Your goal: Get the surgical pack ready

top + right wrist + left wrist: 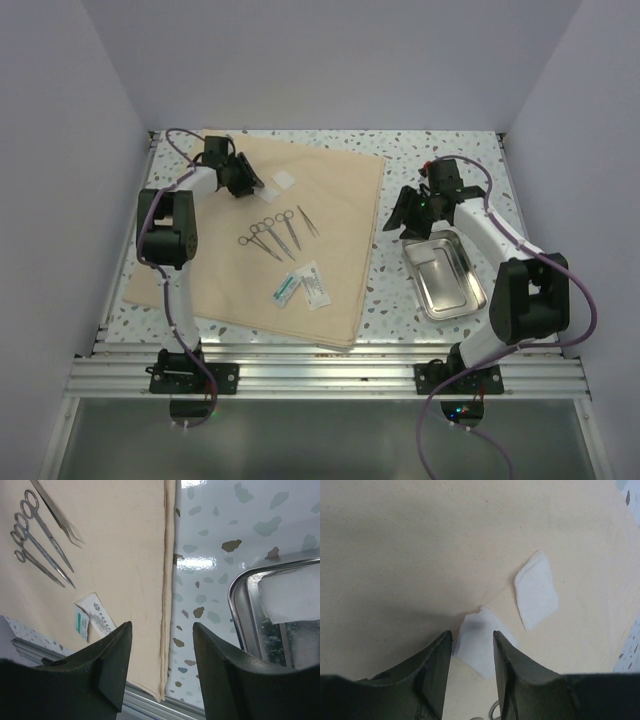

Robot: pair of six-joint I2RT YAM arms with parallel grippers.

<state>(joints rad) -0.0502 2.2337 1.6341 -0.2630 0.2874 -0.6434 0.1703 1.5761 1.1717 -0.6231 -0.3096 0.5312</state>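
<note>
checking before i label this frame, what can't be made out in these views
- Left wrist view: nearer gauze square partly behind left gripper fingers; contact unclear.
- Right wrist view: packets, print too small; a finger covers one corner.
- Right wrist view: white patch in the tray, cut by the frame edge; gauze or reflection unclear.

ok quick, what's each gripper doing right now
left gripper: open, jaws either side of a gauze square, not gripping it
right gripper: open, empty

The left arm [170, 228] is reaching over the cloth sheet's [330, 250] far left corner, left gripper [240, 178] angling down, jaws narrowly parted. The right arm [500, 245] is bending just off the sheet's right edge, right gripper [405, 213] gaping wide.
</note>
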